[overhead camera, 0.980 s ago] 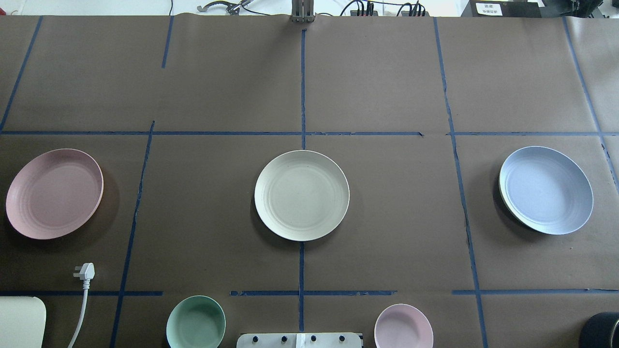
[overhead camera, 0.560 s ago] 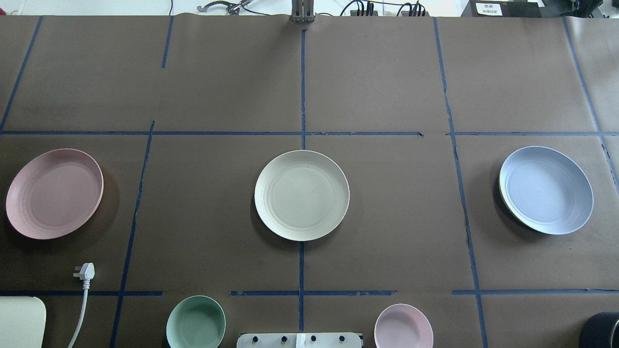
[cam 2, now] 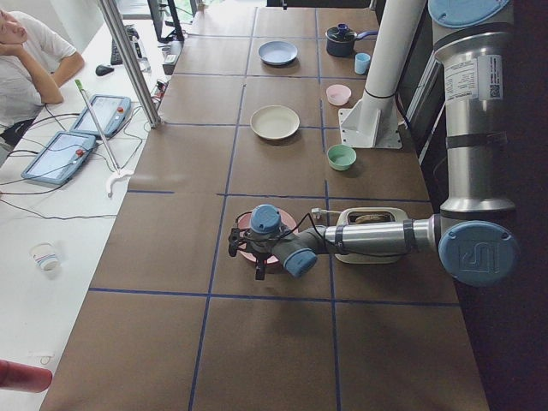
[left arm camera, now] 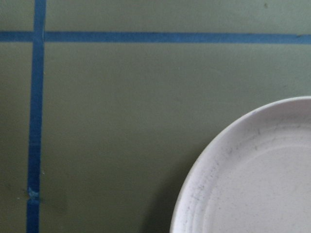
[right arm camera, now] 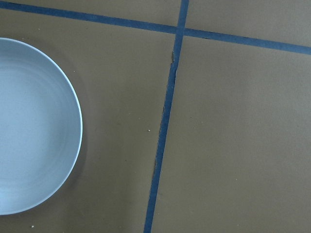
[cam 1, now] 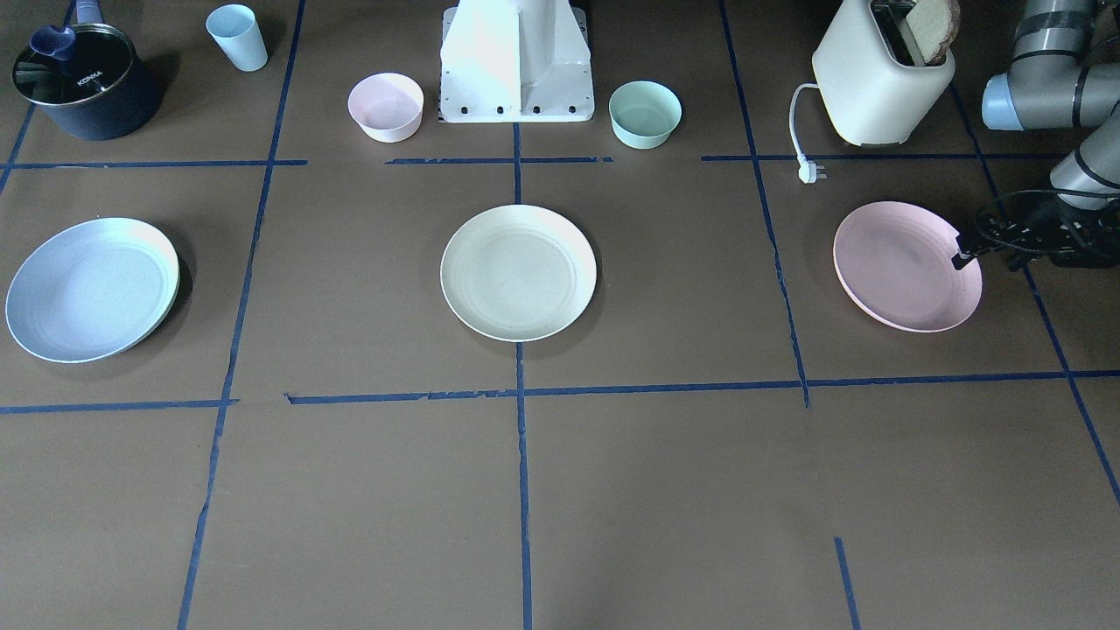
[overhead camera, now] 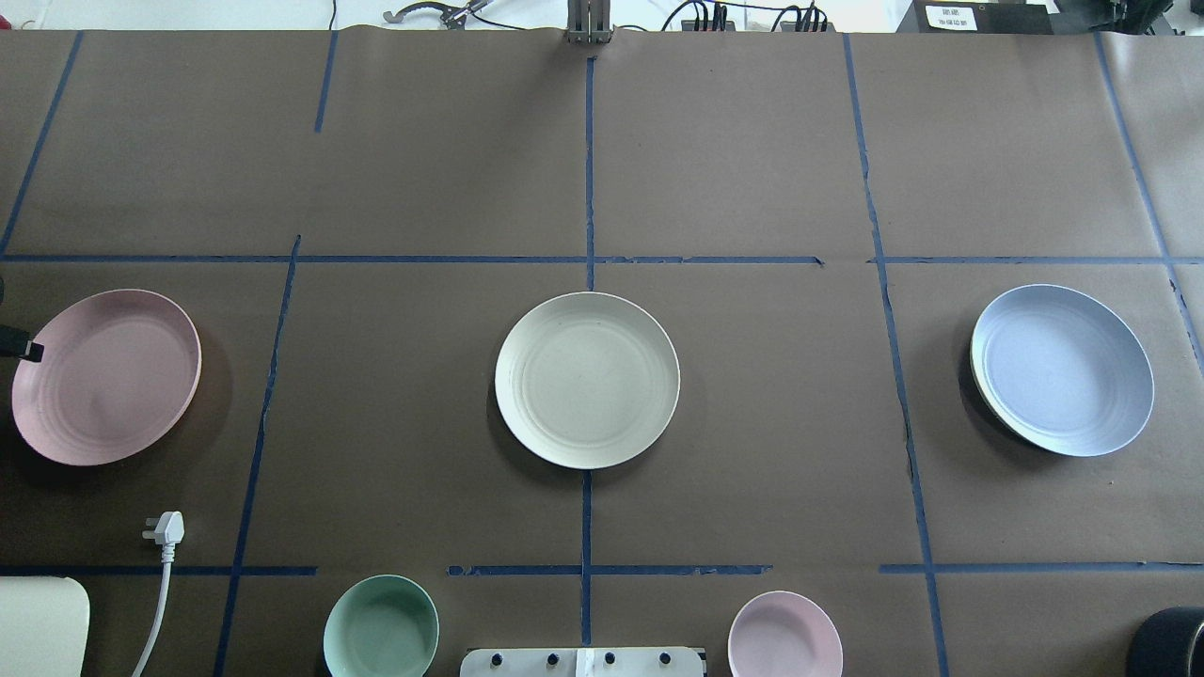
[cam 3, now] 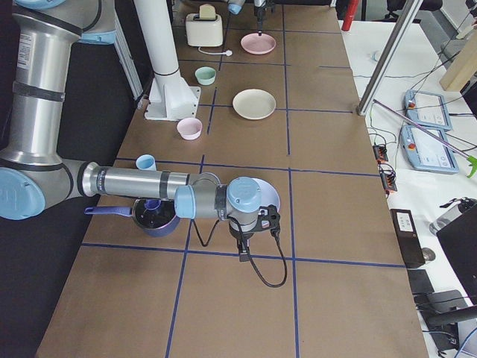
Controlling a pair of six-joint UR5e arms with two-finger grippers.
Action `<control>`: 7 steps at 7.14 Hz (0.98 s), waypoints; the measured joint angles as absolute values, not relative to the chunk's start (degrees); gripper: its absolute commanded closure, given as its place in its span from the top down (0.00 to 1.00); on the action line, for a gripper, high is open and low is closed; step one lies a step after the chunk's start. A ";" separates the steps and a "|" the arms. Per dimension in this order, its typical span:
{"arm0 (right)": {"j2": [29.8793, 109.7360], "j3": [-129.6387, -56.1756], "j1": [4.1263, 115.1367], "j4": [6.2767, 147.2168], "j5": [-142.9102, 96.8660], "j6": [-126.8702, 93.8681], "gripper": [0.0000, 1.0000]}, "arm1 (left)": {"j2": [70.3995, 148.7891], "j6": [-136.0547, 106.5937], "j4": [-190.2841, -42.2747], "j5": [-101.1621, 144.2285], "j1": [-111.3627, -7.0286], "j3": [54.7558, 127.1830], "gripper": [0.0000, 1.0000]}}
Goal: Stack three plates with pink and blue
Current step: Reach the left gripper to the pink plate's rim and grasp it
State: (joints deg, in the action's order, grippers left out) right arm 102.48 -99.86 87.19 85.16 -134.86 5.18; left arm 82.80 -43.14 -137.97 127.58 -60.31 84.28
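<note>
Three plates lie apart in a row on the brown table. The pale pink plate [cam 1: 906,267] [overhead camera: 105,376] is on my left side, the cream plate [cam 1: 518,272] [overhead camera: 587,379] in the middle, the light blue plate [cam 1: 92,289] [overhead camera: 1061,369] on my right side. My left gripper [cam 1: 962,259] [overhead camera: 26,350] is low at the pink plate's outer rim; it is open. The left wrist view shows the pink plate's rim [left arm camera: 252,184]. My right gripper [cam 3: 242,250] hangs beside the blue plate [right arm camera: 34,131] and shows only in the exterior right view; it is open.
Along my side of the table stand a white toaster [cam 1: 879,79] with a loose plug [cam 1: 812,172], a mint-green bowl [cam 1: 645,114], the robot base [cam 1: 516,61], a small pink bowl [cam 1: 386,106], a blue cup [cam 1: 238,37] and a dark pot [cam 1: 79,79].
My left gripper's tip has come into the overhead view at the left edge, beside the pink plate. The three plates have not moved.
</note>
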 measured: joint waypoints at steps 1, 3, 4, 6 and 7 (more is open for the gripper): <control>102.48 -99.80 87.19 85.17 -134.83 5.20 1.00 | 82.91 -43.60 -138.29 127.66 -59.74 83.88 0.05; 102.48 -99.76 87.19 85.17 -134.83 5.25 1.00 | 82.96 -44.38 -138.40 128.00 -59.46 83.87 0.00; 102.48 -99.76 87.19 85.17 -134.82 5.22 1.00 | 82.95 -44.47 -138.42 128.06 -59.44 83.93 0.00; 102.48 -99.76 87.19 85.15 -134.82 5.19 1.00 | 83.17 -44.92 -138.23 130.29 -59.46 84.96 0.00; 102.48 -99.75 87.19 85.13 -134.82 5.19 1.00 | 84.24 -47.20 -138.09 134.31 -59.65 85.85 0.00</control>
State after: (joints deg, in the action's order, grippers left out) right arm 102.48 -99.75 87.19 85.13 -134.82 5.19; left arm 84.24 -47.20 -138.09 134.31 -59.65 85.85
